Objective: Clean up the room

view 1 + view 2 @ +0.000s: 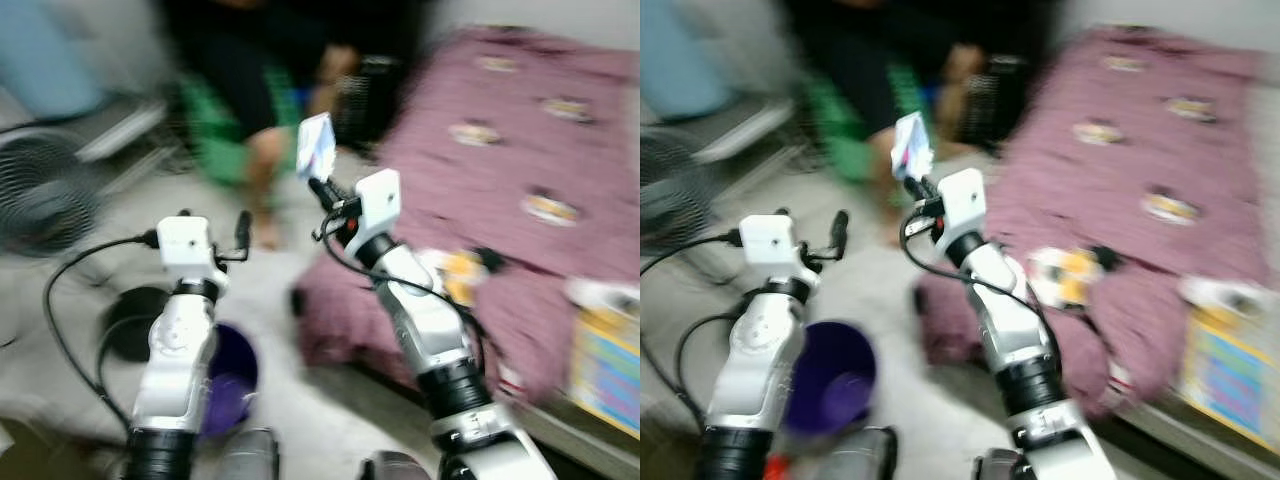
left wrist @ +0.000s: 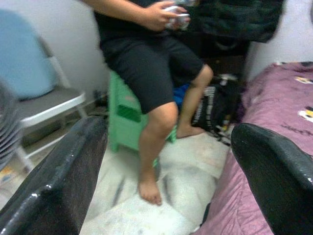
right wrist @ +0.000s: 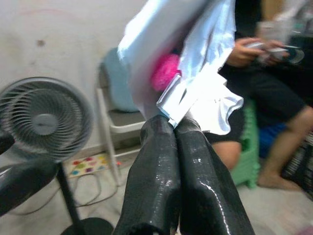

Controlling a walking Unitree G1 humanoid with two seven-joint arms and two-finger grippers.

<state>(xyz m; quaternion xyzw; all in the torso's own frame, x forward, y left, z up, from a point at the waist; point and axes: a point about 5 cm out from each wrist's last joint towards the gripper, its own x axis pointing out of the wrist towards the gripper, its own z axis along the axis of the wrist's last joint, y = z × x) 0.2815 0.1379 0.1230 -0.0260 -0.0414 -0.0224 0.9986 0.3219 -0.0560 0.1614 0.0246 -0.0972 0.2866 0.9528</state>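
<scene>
My right gripper [image 1: 320, 186] is raised in front of me, shut on a crumpled white plastic wrapper [image 1: 316, 147] with something pink inside it [image 3: 165, 71]. In the right wrist view the two black fingers [image 3: 195, 171] press together on the wrapper's lower edge. My left gripper [image 1: 215, 224] is held lower and to the left, open, with nothing between its fingers [image 2: 63, 181]. A purple bucket [image 1: 234, 378] stands on the floor just below and right of my left arm. The head views are blurred.
A person [image 2: 146, 73] sits on a green stool [image 2: 123, 116] straight ahead, bare feet on the floor. A bed with a maroon cover [image 1: 520, 150] is to the right, a colourful box [image 1: 605, 365] beside it. A fan [image 1: 45, 190] and a chair [image 2: 39, 100] stand at the left.
</scene>
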